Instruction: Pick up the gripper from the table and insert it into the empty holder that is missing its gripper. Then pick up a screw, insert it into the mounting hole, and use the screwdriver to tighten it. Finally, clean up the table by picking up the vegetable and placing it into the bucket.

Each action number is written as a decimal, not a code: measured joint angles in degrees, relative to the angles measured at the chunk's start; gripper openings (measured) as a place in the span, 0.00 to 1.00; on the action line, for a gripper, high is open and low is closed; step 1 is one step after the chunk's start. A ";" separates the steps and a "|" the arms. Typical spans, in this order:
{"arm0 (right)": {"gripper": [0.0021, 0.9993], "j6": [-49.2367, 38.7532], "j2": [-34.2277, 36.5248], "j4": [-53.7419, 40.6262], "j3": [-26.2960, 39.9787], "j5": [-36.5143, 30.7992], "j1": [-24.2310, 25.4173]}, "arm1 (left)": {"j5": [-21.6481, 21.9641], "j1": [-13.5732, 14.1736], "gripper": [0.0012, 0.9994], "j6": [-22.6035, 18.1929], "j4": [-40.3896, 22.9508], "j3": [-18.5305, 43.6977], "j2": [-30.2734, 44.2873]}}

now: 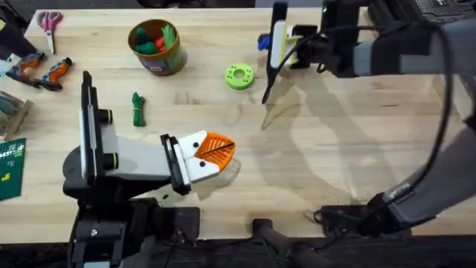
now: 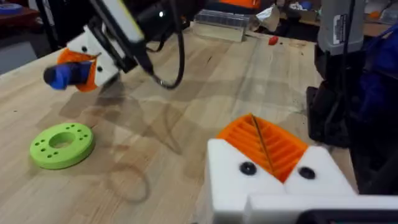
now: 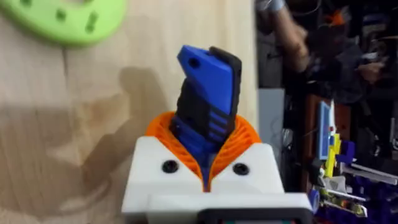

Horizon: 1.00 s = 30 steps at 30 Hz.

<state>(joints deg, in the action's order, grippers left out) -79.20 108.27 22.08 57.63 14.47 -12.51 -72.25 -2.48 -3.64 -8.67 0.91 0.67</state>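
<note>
My right gripper [image 1: 274, 45] hovers over the far middle of the table, shut on the blue and black screwdriver [image 3: 208, 87], which also appears as a blue end [image 1: 263, 42] beside the fingers and from across the table [image 2: 62, 76]. My left gripper [image 1: 219, 152] rests low near the table's front centre, its two white fingers with orange pads pressed together and holding nothing [image 2: 261, 134]. The dark green vegetable [image 1: 137, 109] lies on the wood to the left, below the bucket [image 1: 167, 63], which holds several toy pieces. The loose gripper piece and the empty holder are out of view.
A lime-green ring [image 1: 239, 76] lies just left of the right gripper. Orange-handled pliers [image 1: 41, 71] and scissors [image 1: 50, 21] sit at the far left, and a green card [image 1: 9, 167] lies at the left edge. The right arm spans the right side.
</note>
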 joint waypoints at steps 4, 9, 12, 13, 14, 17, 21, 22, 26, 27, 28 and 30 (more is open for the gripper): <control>0.03 -4.52 3.24 1.76 0.83 -3.53 0.00 | 0.00 0.00 0.01 0.00 0.00 0.00 0.00; 0.33 -4.98 3.24 1.50 0.87 -4.31 0.00 | 0.00 0.00 0.01 0.00 0.00 0.00 0.00; 0.59 -3.79 3.24 1.69 0.95 -4.40 -0.03 | 0.00 0.00 0.01 0.00 0.00 0.00 0.00; 0.66 -3.06 3.24 1.55 1.04 -4.38 -0.08 | -0.01 0.00 0.01 0.00 0.00 0.00 -0.01; 0.72 -2.06 3.24 1.49 1.23 -4.48 -0.11 | 0.00 0.00 0.01 0.00 0.00 0.00 0.00; 0.82 1.71 2.89 -0.64 2.16 -4.63 -0.24 | 0.00 0.00 0.01 0.00 0.00 0.00 0.00; 0.95 10.17 0.47 -6.63 2.40 -4.63 -0.84 | 0.00 0.00 0.01 0.00 0.00 0.00 0.00; 0.97 12.87 -0.35 -8.41 2.40 -4.61 -1.02 | -0.01 0.00 0.01 0.00 0.00 0.00 -0.01; 0.99 24.66 -4.53 -12.59 2.40 -4.60 -1.52 | -0.02 0.00 0.01 0.00 0.00 0.00 0.00; 0.99 28.25 -6.03 -13.32 2.40 -4.60 -1.53 | 0.00 0.00 0.01 0.00 0.00 0.00 0.00; 0.99 31.16 -7.33 -13.78 2.40 -4.60 -1.53 | 0.00 0.00 0.01 0.00 0.00 0.00 0.00; 0.99 39.33 -10.65 -14.97 2.40 -4.62 -1.53 | 0.00 0.00 0.01 0.00 0.00 0.00 -0.02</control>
<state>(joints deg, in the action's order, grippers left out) -39.87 97.61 7.11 60.03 9.85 -14.04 -72.25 -2.48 -3.64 -8.67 0.91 0.65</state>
